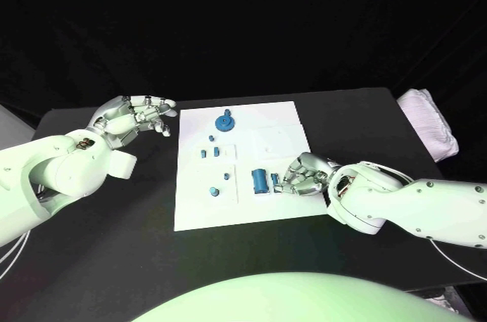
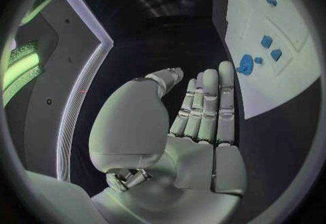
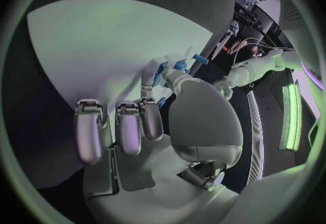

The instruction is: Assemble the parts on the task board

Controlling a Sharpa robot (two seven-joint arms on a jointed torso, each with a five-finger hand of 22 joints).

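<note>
right hand [image 1: 302, 174] pinching small blue part [image 1: 275, 179] | left hand [image 1: 135, 114] released, fingers straight

Head camera overhead facing down, wrist cameras close behind hands, sharing task board [image 1: 238, 167]

Dim greenish light, black surroundings

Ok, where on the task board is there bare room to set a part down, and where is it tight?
The near strip of the task board, below the small blue part, is bare. So is the right half beyond the gear-like blue part, toward the far right corner. It is crowded around the blue cylinder, where the right hand rests. The left hand hovers off the board's left edge.
</note>
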